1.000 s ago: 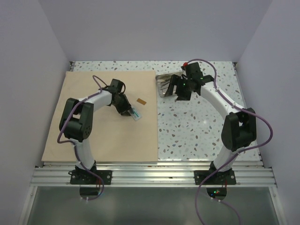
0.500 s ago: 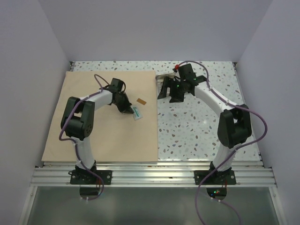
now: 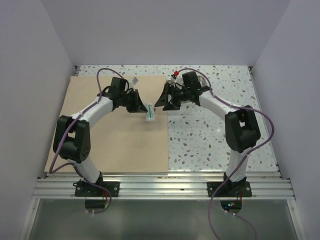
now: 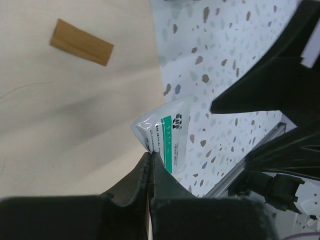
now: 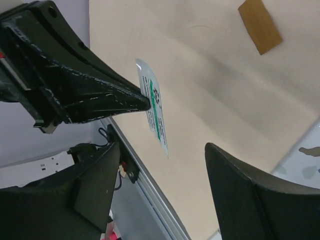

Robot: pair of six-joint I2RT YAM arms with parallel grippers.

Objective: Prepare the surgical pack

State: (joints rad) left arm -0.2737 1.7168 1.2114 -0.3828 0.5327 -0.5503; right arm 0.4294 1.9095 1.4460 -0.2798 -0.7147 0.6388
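Left pincer (image 4: 149,159) clamped on packet (image 4: 167,134), raised off wrap sheet (image 3: 110,140), right pincer (image 5: 162,147) swung toward it

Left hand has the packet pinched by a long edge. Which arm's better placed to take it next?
Right. The right hand is open and faces the packet close by. The left hand is shut on the packet's long edge, holding it out over the edge of the tan sheet.

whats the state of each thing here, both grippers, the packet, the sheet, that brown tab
left gripper: shut on the packet's long edge
right gripper: open, near the packet, not touching it
packet: pinched, held in the air above the sheet
wrap sheet: spread flat, unfolded
brown tab: lying flat on the sheet, untouched
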